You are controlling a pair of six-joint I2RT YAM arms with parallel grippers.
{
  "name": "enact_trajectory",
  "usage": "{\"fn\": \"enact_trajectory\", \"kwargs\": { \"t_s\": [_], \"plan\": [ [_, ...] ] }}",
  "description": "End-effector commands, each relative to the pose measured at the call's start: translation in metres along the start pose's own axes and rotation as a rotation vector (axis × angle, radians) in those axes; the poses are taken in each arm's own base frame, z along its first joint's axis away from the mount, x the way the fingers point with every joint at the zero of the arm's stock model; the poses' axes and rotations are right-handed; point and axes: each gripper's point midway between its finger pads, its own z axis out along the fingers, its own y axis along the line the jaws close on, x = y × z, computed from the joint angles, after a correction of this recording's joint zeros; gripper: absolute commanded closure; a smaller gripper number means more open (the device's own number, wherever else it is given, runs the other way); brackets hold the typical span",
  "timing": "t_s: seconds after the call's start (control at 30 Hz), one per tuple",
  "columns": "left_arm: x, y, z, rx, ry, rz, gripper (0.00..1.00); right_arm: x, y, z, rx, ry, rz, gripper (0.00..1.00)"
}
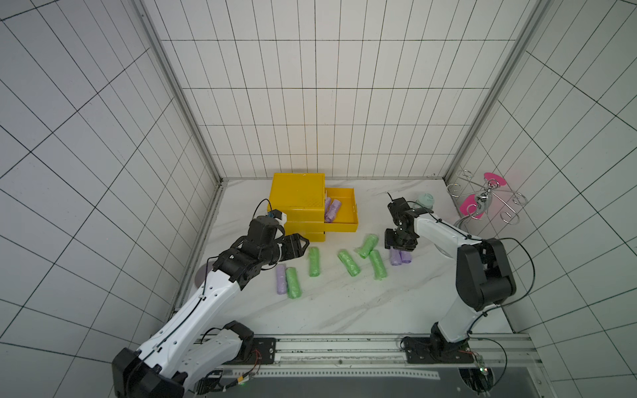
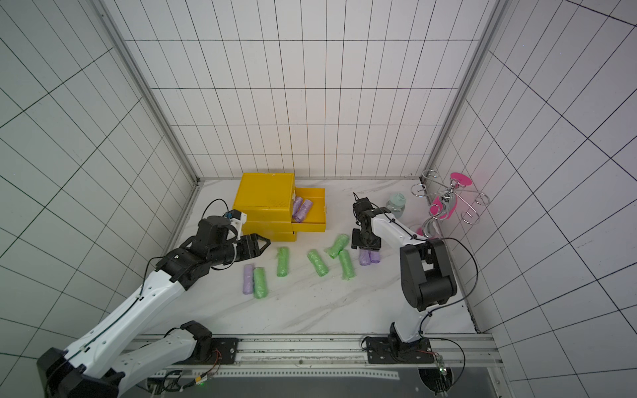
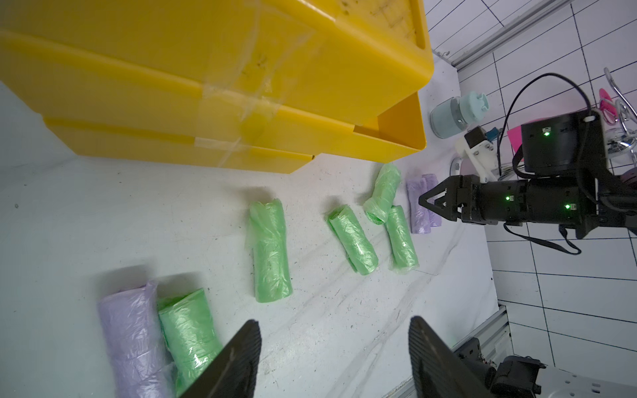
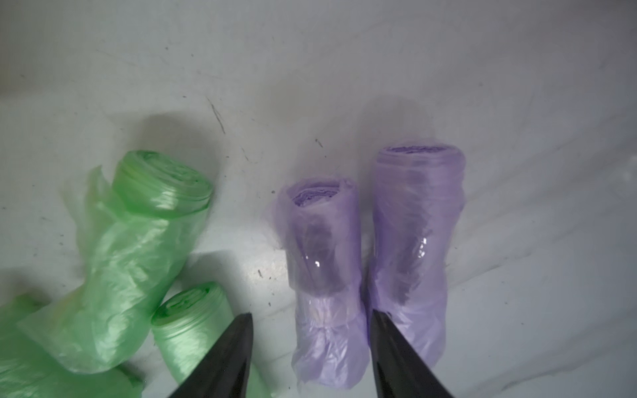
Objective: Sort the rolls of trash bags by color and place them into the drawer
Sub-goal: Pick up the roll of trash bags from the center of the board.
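The yellow drawer [image 1: 341,227] stands pulled out of its cabinet [image 1: 298,193], with two purple rolls [image 1: 332,210] inside. Several green rolls [image 1: 313,262] lie on the table, one [image 1: 293,283] beside a purple roll [image 1: 281,279]. My right gripper [image 4: 310,315] points down, open, straddling one purple roll [image 4: 324,248]. One fingertip [image 4: 382,327] sits between that roll and its purple neighbour [image 4: 413,241]; the other stands clear of it. My left gripper [image 3: 333,324] hovers open and empty near the cabinet's lower front, seen in both top views [image 1: 305,245].
A pale mint jar [image 1: 424,200] stands behind the right arm. A chrome wire rack with pink pieces [image 1: 486,200] fills the back right corner. Two green rolls [image 4: 138,248] lie close beside the right gripper. Tiled walls close the left, back and right sides.
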Motion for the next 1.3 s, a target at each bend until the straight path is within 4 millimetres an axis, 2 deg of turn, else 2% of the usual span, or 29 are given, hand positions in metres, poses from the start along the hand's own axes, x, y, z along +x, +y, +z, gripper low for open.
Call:
{"fn": "enact_trajectory", "kwargs": {
  "t_s": [0.0,0.1,0.23,0.33,0.43,0.6,0.77,0.9,1.03,1.27],
  "plan": [
    [0.0,-0.004,0.003,0.022,-0.002,-0.002,0.33,-0.004,-0.003,0.008,0.006,0.006,-0.002,0.43],
    [-0.002,-0.007,0.002,0.028,-0.006,0.003,0.33,-0.002,-0.005,0.015,0.019,0.024,-0.003,0.44],
    [-0.005,-0.01,-0.001,0.036,-0.017,0.008,0.33,0.002,-0.004,0.022,0.02,0.051,-0.004,0.52],
    [-0.009,-0.013,-0.003,0.041,-0.031,0.015,0.33,-0.001,0.001,0.026,-0.004,0.039,-0.002,0.7],
    [-0.018,-0.018,-0.008,0.038,-0.055,0.037,0.32,0.001,0.004,0.02,-0.036,0.02,0.008,0.79],
    [-0.035,-0.022,-0.021,0.013,-0.121,0.081,0.31,0.0,0.014,-0.01,-0.109,-0.039,0.014,0.86],
    [-0.05,-0.02,-0.028,-0.019,-0.134,0.104,0.29,-0.002,0.026,-0.045,-0.175,-0.095,0.004,0.87],
    [-0.07,-0.014,-0.041,-0.037,-0.175,0.113,0.28,0.0,0.036,-0.074,-0.213,-0.134,-0.01,0.87],
    [-0.096,-0.001,-0.054,-0.077,-0.214,0.105,0.27,-0.002,0.049,-0.104,-0.264,-0.186,-0.027,0.86],
    [-0.145,0.028,-0.069,-0.138,-0.292,0.076,0.27,-0.018,0.086,-0.16,-0.389,-0.282,-0.067,0.86]
  ]
}}
